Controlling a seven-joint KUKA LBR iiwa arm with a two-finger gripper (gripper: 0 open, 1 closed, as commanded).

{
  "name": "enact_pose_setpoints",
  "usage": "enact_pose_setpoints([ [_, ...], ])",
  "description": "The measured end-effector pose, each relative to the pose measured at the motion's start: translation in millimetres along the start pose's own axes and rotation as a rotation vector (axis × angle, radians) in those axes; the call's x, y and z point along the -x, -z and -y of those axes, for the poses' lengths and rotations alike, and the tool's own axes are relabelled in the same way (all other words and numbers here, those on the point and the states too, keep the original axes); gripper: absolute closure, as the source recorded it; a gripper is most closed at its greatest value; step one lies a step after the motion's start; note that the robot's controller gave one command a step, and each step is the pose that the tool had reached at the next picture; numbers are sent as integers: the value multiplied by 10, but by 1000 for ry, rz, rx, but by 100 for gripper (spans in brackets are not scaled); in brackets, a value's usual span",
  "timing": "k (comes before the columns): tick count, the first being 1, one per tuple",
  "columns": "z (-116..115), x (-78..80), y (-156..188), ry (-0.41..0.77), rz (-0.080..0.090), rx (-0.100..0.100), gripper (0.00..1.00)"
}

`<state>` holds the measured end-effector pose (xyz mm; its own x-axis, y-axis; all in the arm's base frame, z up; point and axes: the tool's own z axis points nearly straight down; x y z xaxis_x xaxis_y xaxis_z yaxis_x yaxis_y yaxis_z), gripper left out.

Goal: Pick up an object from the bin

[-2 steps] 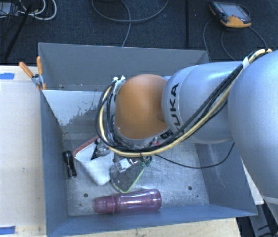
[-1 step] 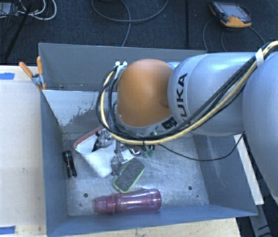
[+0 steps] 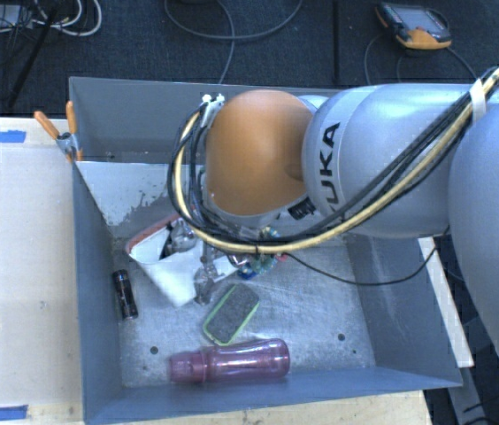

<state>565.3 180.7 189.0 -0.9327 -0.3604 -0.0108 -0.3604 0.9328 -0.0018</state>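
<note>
The arm (image 3: 391, 166) comes in from the right, big and silver-grey. On its last fat link I can read the black letters "UKA"; the start of the word is at the lower end. A bundle of black and yellowish cables (image 3: 338, 228) loops around the rounded orange cover on the wrist and trails back along the arm.

Below the cover, the gripper (image 3: 193, 259) is down low in the grey bin (image 3: 320, 321), left of the bin's middle. It sits right at a white piece with a red edge (image 3: 163, 257), which lies tilted on the floor toward the left wall. The gripper's metal parts are against the right side of that piece, or overlapping it. From here I cannot tell whether the jaws are apart or together, or whether anything is between them.

Just on the near side of the gripper lies a flat grey pad with a green rim (image 3: 230, 313), set at a slant, close to the gripper or perhaps touching it. Nearer still, along the near wall, a pinkish-purple bottle (image 3: 230, 361) lies on its side with its length running left to right. Over by the left wall is a small black cylinder (image 3: 125, 293), apart from the white piece and just to the near side of it.
</note>
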Motion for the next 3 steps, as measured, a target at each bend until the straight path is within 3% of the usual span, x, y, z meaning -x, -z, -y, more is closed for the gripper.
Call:
enact_pose_setpoints([
  [1, 90, -279, -275, 7, -12, 5, 100],
  [2, 94, -291, 84, 16, -22, 3, 100],
  [3, 396, -412, 561, 499, -10, 6, 100],
])
